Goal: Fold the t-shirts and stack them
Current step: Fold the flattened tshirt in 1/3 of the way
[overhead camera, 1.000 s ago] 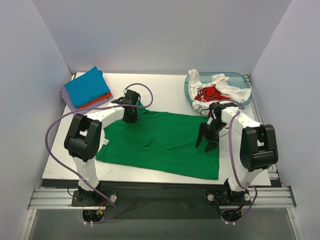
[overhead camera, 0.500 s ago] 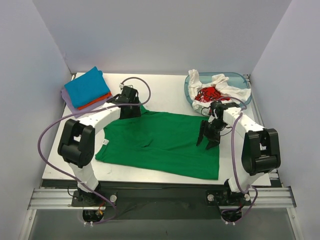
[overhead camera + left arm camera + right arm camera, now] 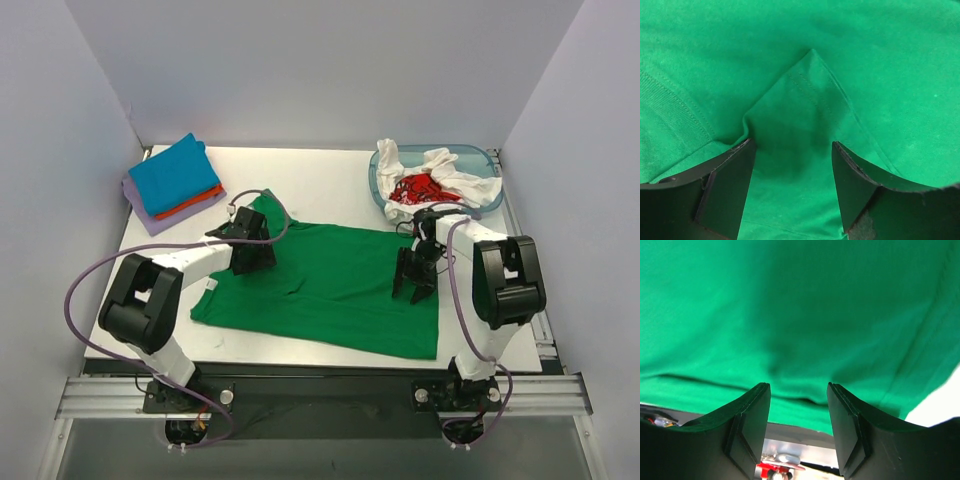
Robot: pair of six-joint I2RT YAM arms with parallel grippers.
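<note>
While I stand by the table (image 3: 320, 185), the green t-shirt (image 3: 330, 295) lies spread out in the middle of it, closer to the near edge than the far one. It is mostly flat. One sleeve pokes out toward the far side at the left end.

The left gripper (image 3: 250, 255) is down over the left part of the green t-shirt, just on the near side of that sleeve. Its fingers (image 3: 725, 192) are wide apart. In the left wrist view a small pointy fold of green cloth stands up between them. The fold touches the edge of one finger, but the fingers are not squeezing it.

The right gripper (image 3: 414, 287) is over the right part of the green t-shirt, pointing down at it. Its fingers (image 3: 747, 425) are apart too, a little less wide, and nothing is between them. I cannot tell if the tips touch the cloth.

At the far left corner sits a neat pile. The blue shirt (image 3: 175, 172) is on top, the orange shirt (image 3: 198, 199) peeks out under it, and the lavender shirt (image 3: 150, 213) is at the bottom.

At the far right corner is a see-through blue tub (image 3: 487, 158). The white shirt (image 3: 450, 175) is bunched up in it and hangs over its rim, and the red shirt (image 3: 415, 187) is crumpled in the middle of the white one.
</note>
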